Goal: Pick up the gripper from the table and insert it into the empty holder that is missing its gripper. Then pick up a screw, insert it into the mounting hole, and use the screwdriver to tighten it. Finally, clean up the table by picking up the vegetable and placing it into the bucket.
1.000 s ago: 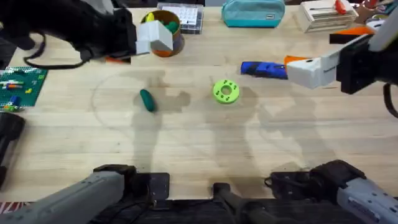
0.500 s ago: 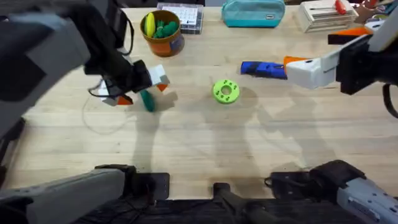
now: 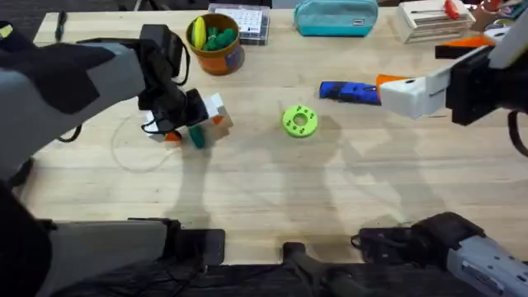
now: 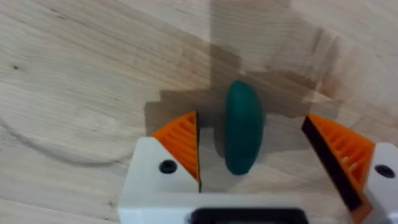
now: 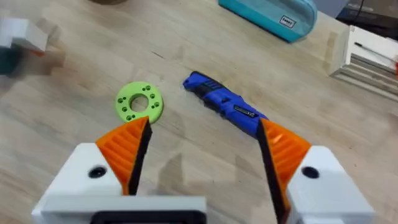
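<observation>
The left gripper [image 3: 195, 122] seemingly straddles the vegetable [image 3: 197, 137] on the table [image 3: 272, 190].
</observation>
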Robot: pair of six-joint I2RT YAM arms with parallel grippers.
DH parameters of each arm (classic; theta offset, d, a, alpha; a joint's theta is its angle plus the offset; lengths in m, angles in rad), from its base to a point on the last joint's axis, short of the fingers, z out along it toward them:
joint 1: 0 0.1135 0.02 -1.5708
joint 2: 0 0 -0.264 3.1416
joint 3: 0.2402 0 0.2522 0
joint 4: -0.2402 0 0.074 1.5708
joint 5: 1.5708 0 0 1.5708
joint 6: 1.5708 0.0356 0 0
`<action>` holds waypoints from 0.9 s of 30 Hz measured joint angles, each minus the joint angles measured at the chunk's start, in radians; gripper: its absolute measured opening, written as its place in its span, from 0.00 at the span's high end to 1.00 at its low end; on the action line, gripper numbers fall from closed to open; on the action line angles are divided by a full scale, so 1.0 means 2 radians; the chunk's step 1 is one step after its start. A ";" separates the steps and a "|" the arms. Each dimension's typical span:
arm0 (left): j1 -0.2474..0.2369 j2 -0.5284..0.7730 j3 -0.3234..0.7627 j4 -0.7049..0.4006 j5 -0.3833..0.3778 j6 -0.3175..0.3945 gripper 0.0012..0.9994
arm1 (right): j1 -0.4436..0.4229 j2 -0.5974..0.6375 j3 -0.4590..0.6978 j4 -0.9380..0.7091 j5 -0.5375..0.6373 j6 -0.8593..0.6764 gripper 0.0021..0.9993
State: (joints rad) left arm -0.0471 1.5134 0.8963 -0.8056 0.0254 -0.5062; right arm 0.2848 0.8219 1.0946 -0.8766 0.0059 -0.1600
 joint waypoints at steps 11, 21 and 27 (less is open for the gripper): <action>0.000 0.003 0.000 -0.001 0.000 0.000 0.00 | 0.000 0.000 0.000 0.000 0.000 0.000 0.02; 0.000 0.003 0.000 -0.015 0.012 0.000 0.00 | 0.000 0.000 0.000 0.000 0.000 0.000 0.02; 0.000 0.003 0.000 -0.039 -0.002 0.000 0.00 | 0.000 0.000 0.000 0.000 0.000 0.000 0.02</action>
State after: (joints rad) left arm -0.0471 1.5192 0.8967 -0.8839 0.0204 -0.5068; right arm 0.2848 0.8219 1.0946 -0.8768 0.0057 -0.1602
